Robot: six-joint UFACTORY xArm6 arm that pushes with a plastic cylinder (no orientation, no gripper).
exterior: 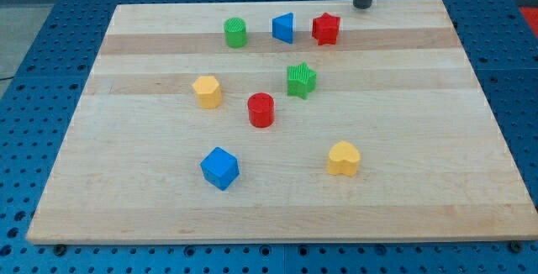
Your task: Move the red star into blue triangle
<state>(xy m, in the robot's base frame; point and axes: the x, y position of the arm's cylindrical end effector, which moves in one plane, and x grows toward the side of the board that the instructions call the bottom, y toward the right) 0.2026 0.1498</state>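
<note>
**Q:** Nearest the view's bottom, what lies on the board?

**A:** Two blocks. Blue cube (219, 168) sits left of centre; yellow heart (343, 158) lies to its right, well apart from it. Both rest on the wooden board (437, 190), which stands on a blue perforated table (25, 72).

**Q:** And in the middle band?

**A:** Red cylinder (261, 109) stands near the centre. Yellow hexagon (207, 92) is to its left and slightly higher in the view. Green star (301, 80) is up and to the right of the red cylinder, near it but not touching.

**Q:** Where are the task's things?

**A:** In the row at the view's top. From left to right: green cylinder (236, 32), blue triangle (284, 28), red star (325, 28). The red star lies just beside the blue triangle, on its right; a narrow strip of board seems to show between them, though whether they touch cannot be told with certainty. The green cylinder stands apart from the triangle on its left.

**Q:** Where is the end effector, and in what state?

**A:** It is a plain dark rod with no jaws, so it neither opens nor closes and holds nothing. My tip (363, 7) is at the board's top edge, up and to the right of the red star, near it but clear of it and of every other block.
</note>
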